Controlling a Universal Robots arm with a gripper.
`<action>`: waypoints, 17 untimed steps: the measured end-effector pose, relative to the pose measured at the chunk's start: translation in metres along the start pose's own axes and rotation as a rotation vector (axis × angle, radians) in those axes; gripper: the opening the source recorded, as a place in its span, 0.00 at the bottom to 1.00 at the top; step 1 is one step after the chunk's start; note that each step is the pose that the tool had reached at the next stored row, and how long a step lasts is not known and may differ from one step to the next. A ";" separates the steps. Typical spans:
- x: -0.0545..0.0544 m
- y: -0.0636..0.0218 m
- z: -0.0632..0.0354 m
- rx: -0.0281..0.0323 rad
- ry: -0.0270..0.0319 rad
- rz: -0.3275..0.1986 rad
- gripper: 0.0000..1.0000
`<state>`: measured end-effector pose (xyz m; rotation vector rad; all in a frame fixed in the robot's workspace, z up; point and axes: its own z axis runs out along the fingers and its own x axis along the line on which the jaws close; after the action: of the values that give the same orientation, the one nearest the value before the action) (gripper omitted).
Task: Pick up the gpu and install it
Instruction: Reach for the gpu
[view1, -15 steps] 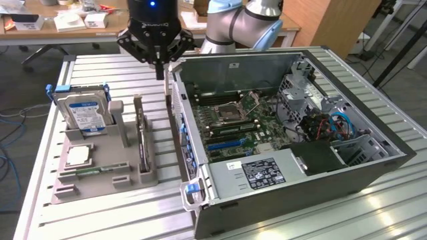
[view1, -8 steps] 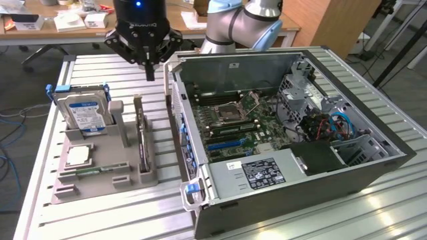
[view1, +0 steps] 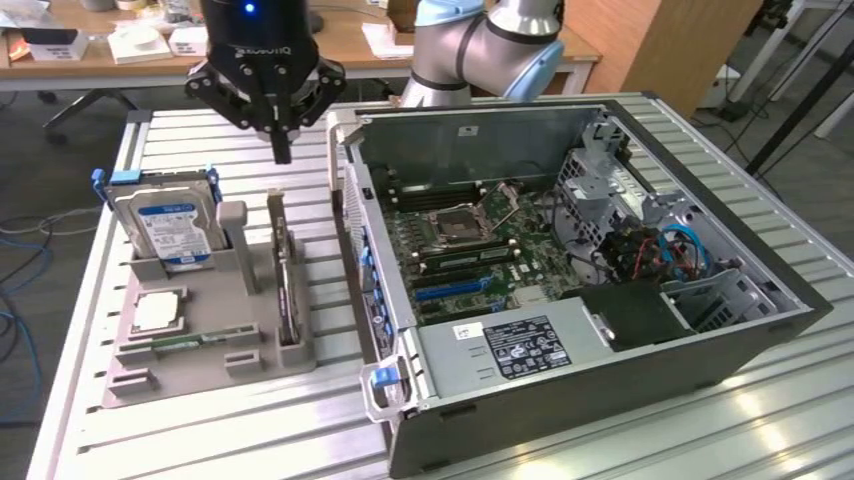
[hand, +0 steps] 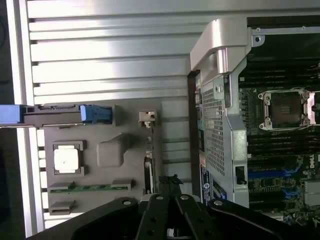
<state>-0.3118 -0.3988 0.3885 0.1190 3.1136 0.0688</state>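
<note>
The gpu (view1: 280, 268) is a thin card standing on edge in a slot of the grey holder (view1: 200, 365), between the hard drive and the computer case. From the wrist it shows edge-on, gpu (hand: 148, 160), with its metal bracket at one end. My gripper (view1: 280, 152) hangs above the card's far end, clear of it. Its black fingers are pressed together with nothing between them. The shut gripper (hand: 170, 182) sits just beside the card's line in the wrist view.
An open computer case (view1: 747, 345) lies to the exterior view's right, motherboard (view1: 467, 240) exposed with a blue slot (view1: 447, 289). The holder also carries an upright hard drive (view1: 167, 225), a square CPU chip (view1: 158, 308) and a memory stick (view1: 187, 343). The table is slatted metal.
</note>
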 end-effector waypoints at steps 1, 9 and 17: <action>0.002 -0.0001 0.0000 0.0000 -0.0001 0.000 0.10; 0.013 -0.0011 -0.0003 0.0000 -0.0001 0.000 0.10; 0.018 -0.0018 -0.0005 0.0000 0.0000 0.000 0.10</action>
<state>-0.3302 -0.3992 0.3885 0.1190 3.1136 0.0688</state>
